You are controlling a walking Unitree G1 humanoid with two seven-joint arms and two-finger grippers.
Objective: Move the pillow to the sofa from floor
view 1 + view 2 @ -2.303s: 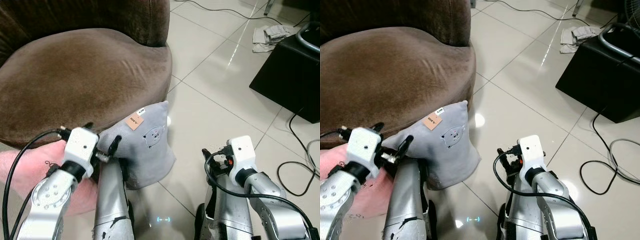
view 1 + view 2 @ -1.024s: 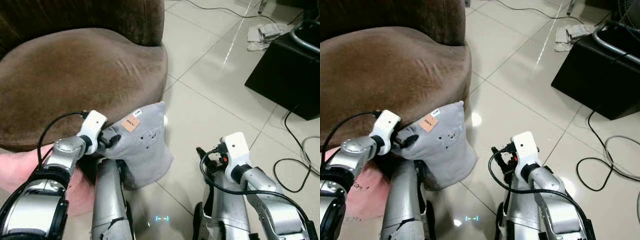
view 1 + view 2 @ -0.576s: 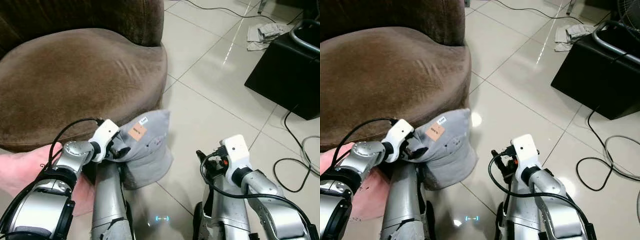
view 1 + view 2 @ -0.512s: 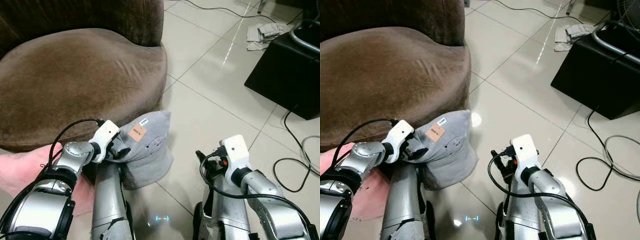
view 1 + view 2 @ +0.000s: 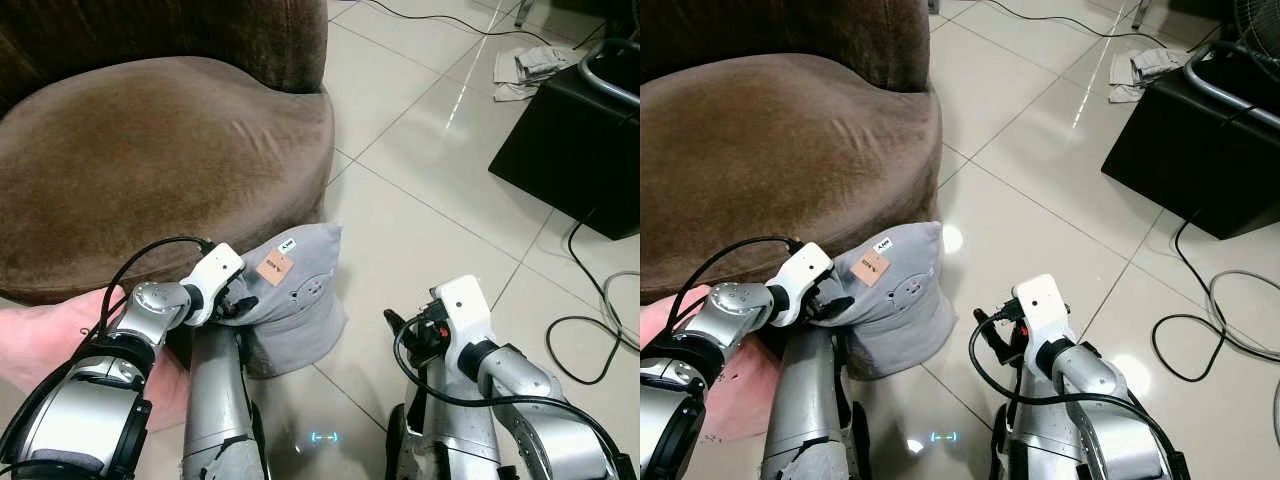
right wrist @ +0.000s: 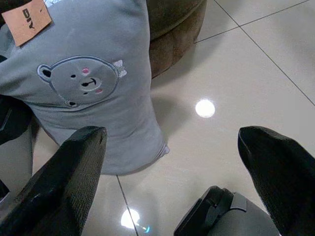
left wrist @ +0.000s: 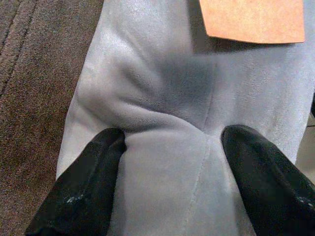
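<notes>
I see one grey pillow (image 5: 295, 300) on the tiled floor (image 5: 440, 200), leaning against one brown sofa (image 5: 150, 150). My left gripper (image 7: 170, 162) pinches its upper edge between its jaws. My right gripper (image 6: 172, 172) hovers nearby, jaws spread wide.

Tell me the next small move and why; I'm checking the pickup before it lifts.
Probably lift the left gripper straight up. Its fingers pinch a fold of the grey pillow, which stands on the floor tiles against the brown sofa. The seat is higher, so the pillow must clear its edge. The right gripper hangs open nearby.
</notes>
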